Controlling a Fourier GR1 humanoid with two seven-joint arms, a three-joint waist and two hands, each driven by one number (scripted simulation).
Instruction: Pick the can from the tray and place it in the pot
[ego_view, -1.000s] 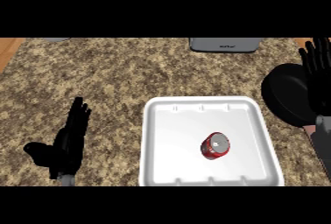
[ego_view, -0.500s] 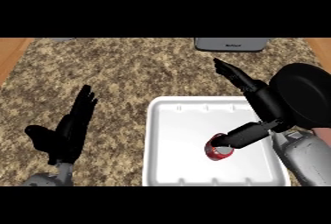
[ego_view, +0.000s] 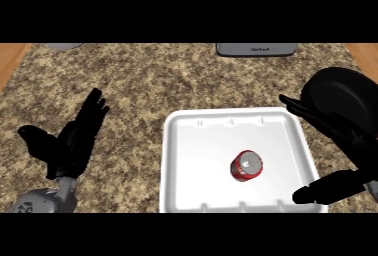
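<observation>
speckled counter (ego_view: 170, 75): can (ego_view: 247, 166) lies in tray (ego_view: 198, 165), right robot hand (ego_view: 345, 136) overlapping apparent pot (ego_view: 343, 85).

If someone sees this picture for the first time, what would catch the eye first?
The red can stands out most, lying in the white tray right of centre. Next come the black hands: the right hand open at the tray's right edge beside the black pot, the left hand open at the left.

The can (ego_view: 247, 166) is red with a silvery-grey end and lies in the plain white tray (ego_view: 221, 126). Around the tray, the counter (ego_view: 162, 82) is speckled brown, beige and black. The pot (ego_view: 345, 95), the left hand (ego_view: 74, 142) and the right hand (ego_view: 328, 191) are black.
</observation>
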